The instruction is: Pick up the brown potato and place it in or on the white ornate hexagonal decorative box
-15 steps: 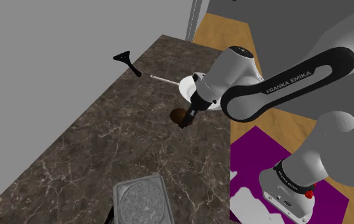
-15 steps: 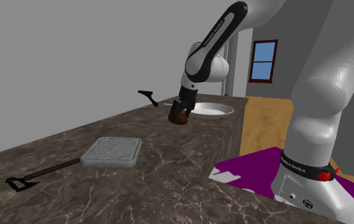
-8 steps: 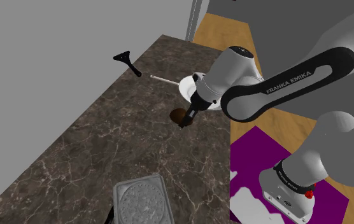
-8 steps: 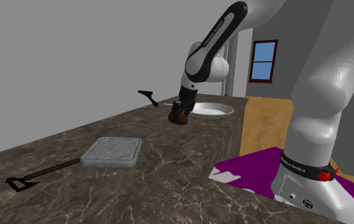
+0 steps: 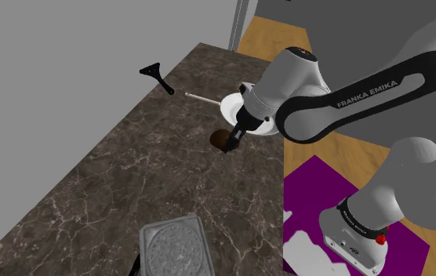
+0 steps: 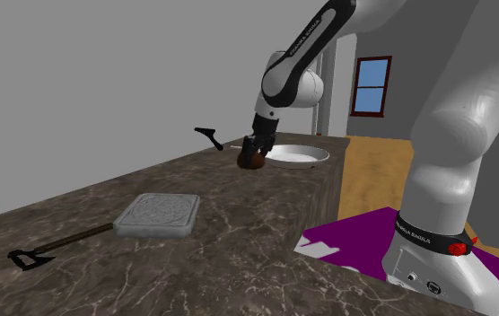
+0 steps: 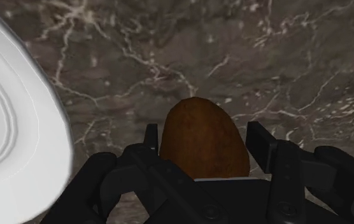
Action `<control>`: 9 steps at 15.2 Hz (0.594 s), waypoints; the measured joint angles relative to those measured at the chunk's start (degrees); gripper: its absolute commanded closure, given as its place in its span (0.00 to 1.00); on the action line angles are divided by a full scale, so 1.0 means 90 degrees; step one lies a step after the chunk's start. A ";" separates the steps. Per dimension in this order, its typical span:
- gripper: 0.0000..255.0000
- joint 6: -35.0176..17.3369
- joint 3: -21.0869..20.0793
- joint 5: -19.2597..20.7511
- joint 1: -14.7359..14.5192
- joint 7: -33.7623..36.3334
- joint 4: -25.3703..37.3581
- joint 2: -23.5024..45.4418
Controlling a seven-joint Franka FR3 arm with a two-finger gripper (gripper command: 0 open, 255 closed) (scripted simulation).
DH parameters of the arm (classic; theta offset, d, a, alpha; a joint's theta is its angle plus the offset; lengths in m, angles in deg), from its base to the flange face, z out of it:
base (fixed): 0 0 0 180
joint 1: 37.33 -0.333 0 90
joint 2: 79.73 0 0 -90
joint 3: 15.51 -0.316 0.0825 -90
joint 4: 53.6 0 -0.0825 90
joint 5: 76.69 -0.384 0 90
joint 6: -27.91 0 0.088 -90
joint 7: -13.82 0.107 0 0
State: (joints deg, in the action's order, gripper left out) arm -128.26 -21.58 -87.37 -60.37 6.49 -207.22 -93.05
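Gripper [image 7: 204, 132] clasps brown potato [image 7: 201, 149], seemingly just off marble counter [image 5: 130, 180]. Pickup done; carry to grey ornate box [image 5: 176, 247], 7 o'clock of potato in shoulder view, remains.

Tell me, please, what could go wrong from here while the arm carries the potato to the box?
1. The jaws clasp the brown potato only at its rounded sides, so it might slip out over the dark counter.
2. The box looks closed, with a flat top; a round potato set on it could roll off.
3. A long-handled tool lies right by the box; a low approach might knock it.
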 measured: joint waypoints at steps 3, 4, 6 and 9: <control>1.00 0.0320 -0.0007 0.0050 0.0022 0.0057 0.0078 -0.0244; 1.00 0.0418 -0.0014 0.0065 0.0026 0.0080 0.0099 -0.0321; 1.00 0.0619 -0.0009 0.0091 0.0041 0.0101 0.0166 -0.0455; 1.00 0.0928 -0.0011 0.0128 0.0057 0.0146 0.0276 -0.0655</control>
State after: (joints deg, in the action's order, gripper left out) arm -119.91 -21.68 -86.22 -59.86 7.80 -204.73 -98.95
